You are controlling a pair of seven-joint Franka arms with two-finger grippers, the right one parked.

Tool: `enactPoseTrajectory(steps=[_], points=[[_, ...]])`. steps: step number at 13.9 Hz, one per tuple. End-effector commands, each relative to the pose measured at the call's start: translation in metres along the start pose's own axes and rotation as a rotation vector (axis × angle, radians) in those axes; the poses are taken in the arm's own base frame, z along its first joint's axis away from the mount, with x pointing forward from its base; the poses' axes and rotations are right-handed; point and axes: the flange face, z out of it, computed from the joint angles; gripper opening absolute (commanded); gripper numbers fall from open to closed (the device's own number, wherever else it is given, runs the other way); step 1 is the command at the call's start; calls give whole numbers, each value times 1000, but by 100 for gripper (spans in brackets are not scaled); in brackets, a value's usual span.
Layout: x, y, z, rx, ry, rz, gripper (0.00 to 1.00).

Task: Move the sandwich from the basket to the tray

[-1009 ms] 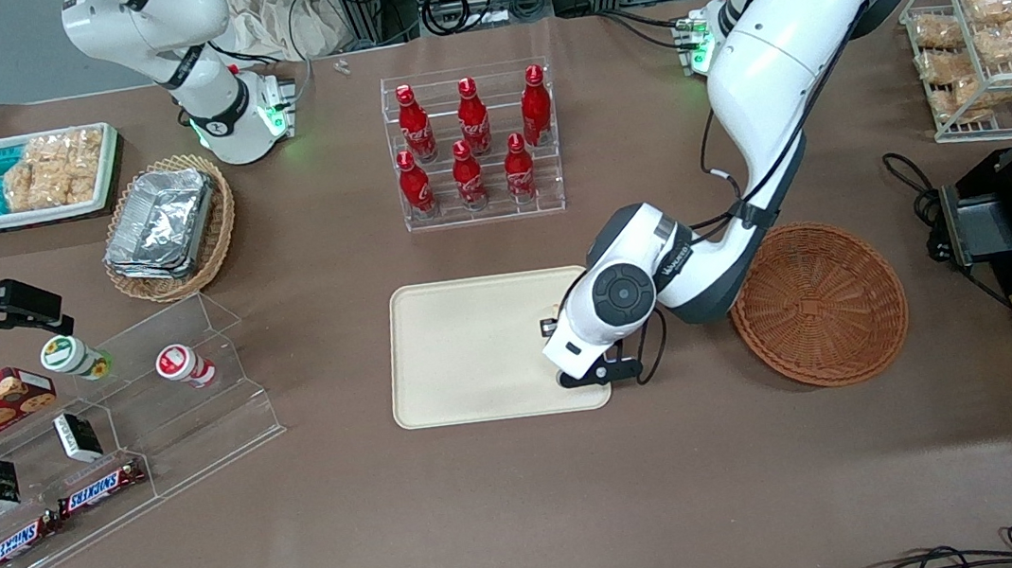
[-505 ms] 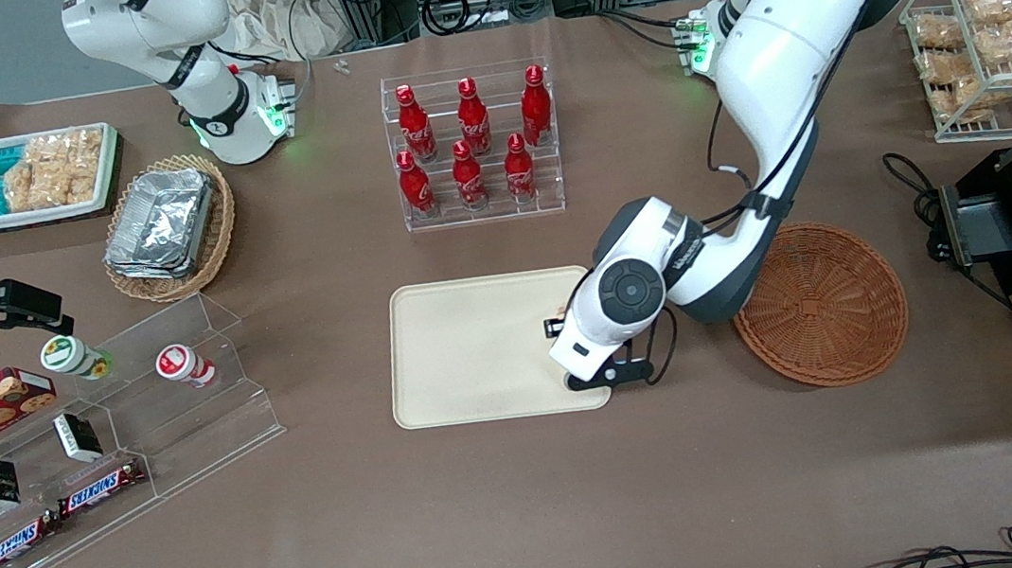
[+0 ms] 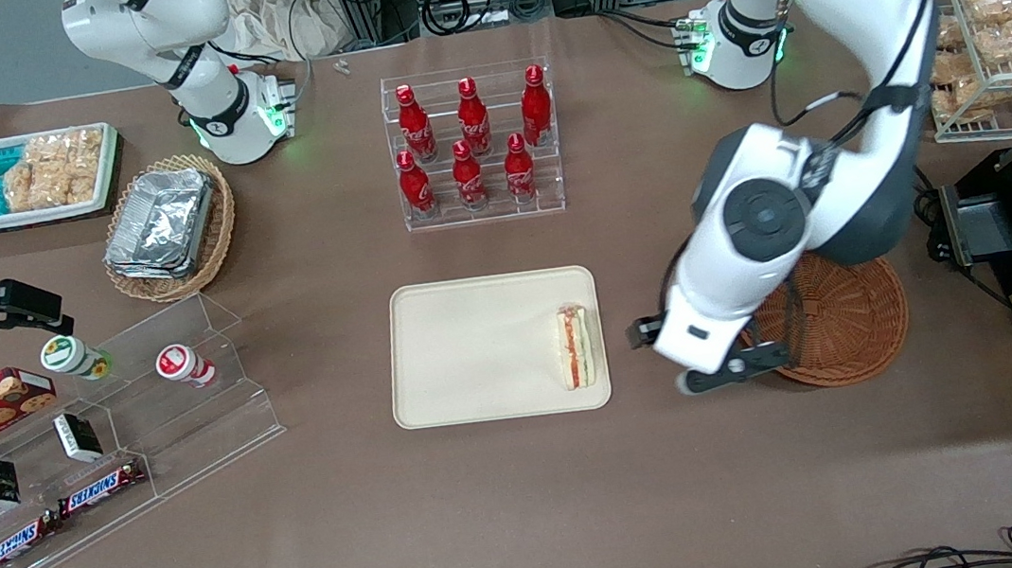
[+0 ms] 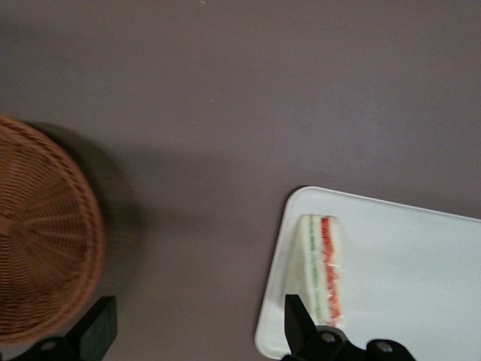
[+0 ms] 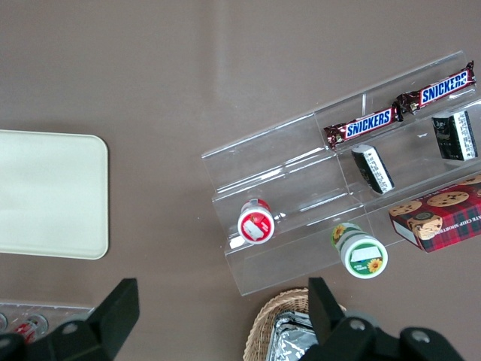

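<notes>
Lying on its side in the tray [image 3: 475, 349], the sandwich [image 3: 574, 346] sits just right of the frame's centre in the front view, close along the tray's short rim nearest the basket [image 3: 844, 326]. It is one triangular wedge of pale bread with a red and a green stripe of filling along its cut edge. The tray is a flat cream rectangle with rounded corners and a low rim; nothing else lies on it. The round basket, reddish-brown woven wicker, stands apart from the tray on the brown surface [image 3: 532, 510], toward the working arm's end, partly covered by the arm.

The tool [image 3: 700, 357] hangs above the bare surface between tray and basket, lower right of centre in the front view. That view hides most of it under the white wrist. The left wrist view shows what the front one cannot: two dark fingers [image 4: 96, 329] spread wide apart with nothing between them, the sandwich [image 4: 323, 272] on the tray [image 4: 421, 293] near one finger and the basket [image 4: 45, 263], with no contents visible, near the other.

Higher in the front frame, six red bottles [image 3: 471, 140] stand in a clear tiered rack, three per row.
</notes>
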Motion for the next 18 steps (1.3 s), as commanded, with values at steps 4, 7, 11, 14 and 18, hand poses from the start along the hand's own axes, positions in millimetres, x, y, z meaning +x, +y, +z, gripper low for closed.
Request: enactPoseTrajectory(steps=[4, 7, 11, 14, 18], points=[[-5, -124, -47, 44, -29, 141, 100], [2, -172, -62, 59, -56, 223, 100], [7, -219, -69, 31, -70, 298, 100], [-9, -243, -76, 35, -77, 334, 100], [-24, -277, -100, 7, -114, 330, 100]])
